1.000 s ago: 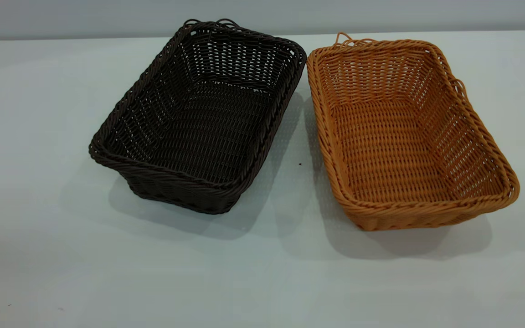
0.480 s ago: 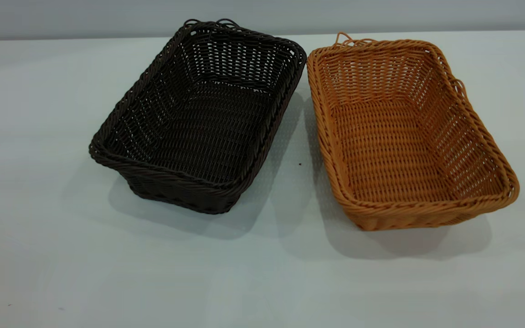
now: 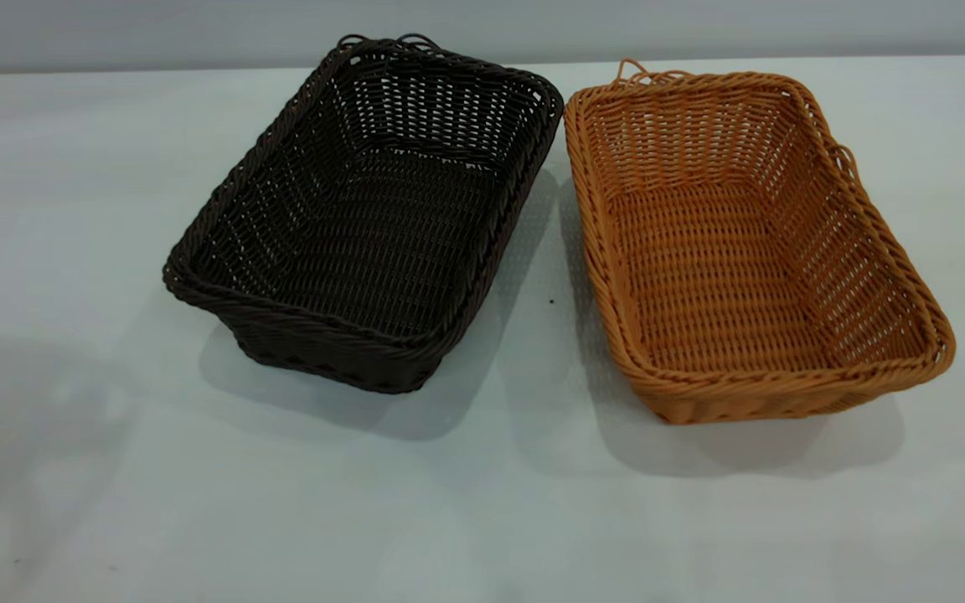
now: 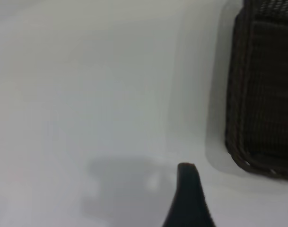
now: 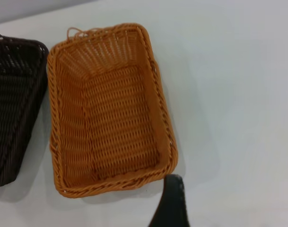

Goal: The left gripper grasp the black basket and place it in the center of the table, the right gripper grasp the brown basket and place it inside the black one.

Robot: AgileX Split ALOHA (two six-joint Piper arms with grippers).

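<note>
"Wicker, both pieces: black basket (image 3: 365, 226) and brown basket (image 3: 742, 260), upright on the table (image 3: 482, 519), side by side. Their far corners are almost touching and their near ends are splayed apart."

"Where's your left gripper?"

"My left gripper (image 4: 187, 201) is high over bare table, with only a dark tip showing in its wrist view. The black basket sits ahead of it and off to one side, apart from it, no contact. I see one braided corner and a woven side wall from there."

"Released or clenched?"

"Cannot tell for the left one. Nothing is held in what I see."

"And the right?"

"My right gripper (image 5: 170, 203) hangs higher, looking down into the brown basket. That basket lies just ahead of the tip, near short rim closest, long axis running away from the gripper. Small loose loops (image 5: 77, 32) sit on the rim at the end farthest from it. Beyond the brown basket, on my left arm's side, an edge of the black one shows."

"Right one's state?"

"Cannot tell either. It's well above the brown rim, with no contact. Neither arm shows in the exterior view."
</note>
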